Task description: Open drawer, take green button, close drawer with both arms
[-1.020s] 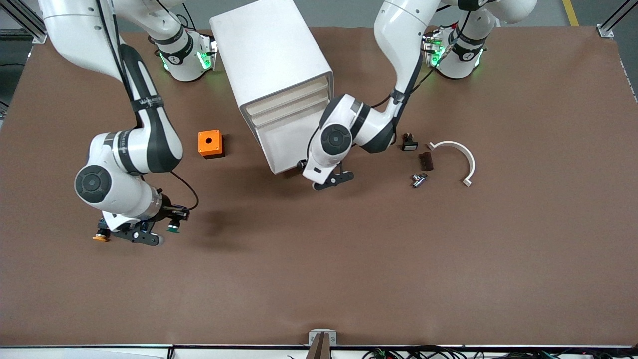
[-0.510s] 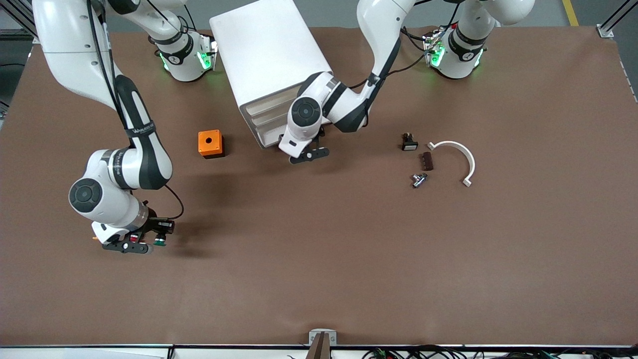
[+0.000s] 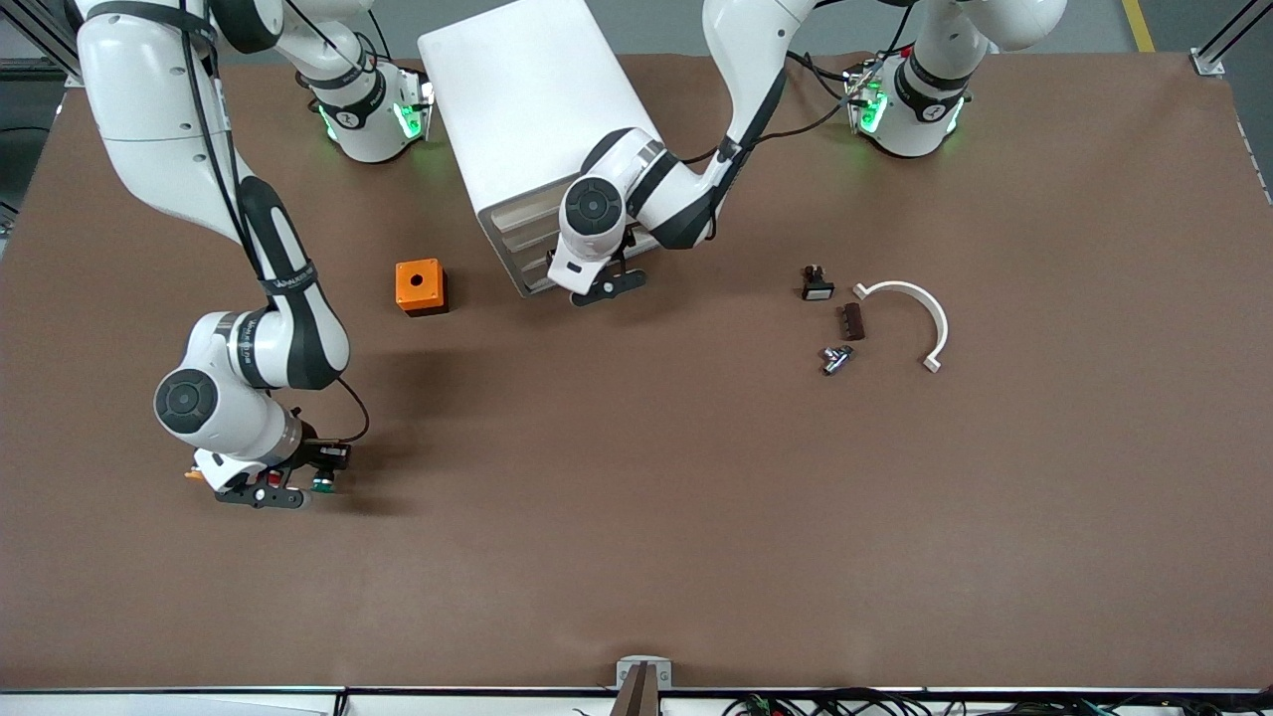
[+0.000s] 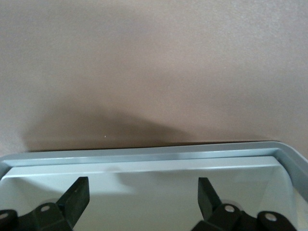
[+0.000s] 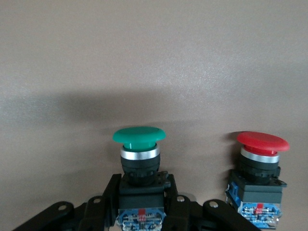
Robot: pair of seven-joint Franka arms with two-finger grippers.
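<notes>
My right gripper (image 3: pixel 267 493) is shut on the green-capped button (image 3: pixel 320 484), low at the table near the right arm's end. In the right wrist view the fingers (image 5: pixel 108 195) clamp the black body of the green-capped button (image 5: pixel 139 135) above its blue rear block. My left gripper (image 3: pixel 604 286) is open and empty at the front of the white drawer cabinet (image 3: pixel 537 109). The lowest drawer's front (image 3: pixel 527 273) sits flush with the cabinet. In the left wrist view the left gripper (image 4: pixel 142 192) straddles a pale panel with a grey rim (image 4: pixel 144 155).
A red-capped button (image 5: pixel 262 142) sits right beside the green one, and a yellow-capped one (image 3: pixel 194 475) pokes out by my right wrist. An orange box (image 3: pixel 421 286) stands beside the cabinet. A black part (image 3: pixel 817 285), brown block (image 3: pixel 850 321), metal piece (image 3: pixel 833 358) and white curved piece (image 3: pixel 924 296) lie toward the left arm's end.
My left gripper moved toward the cabinet and the extended drawer slid in until flush. My right gripper carried the green button lower and slightly toward the right arm's end.
</notes>
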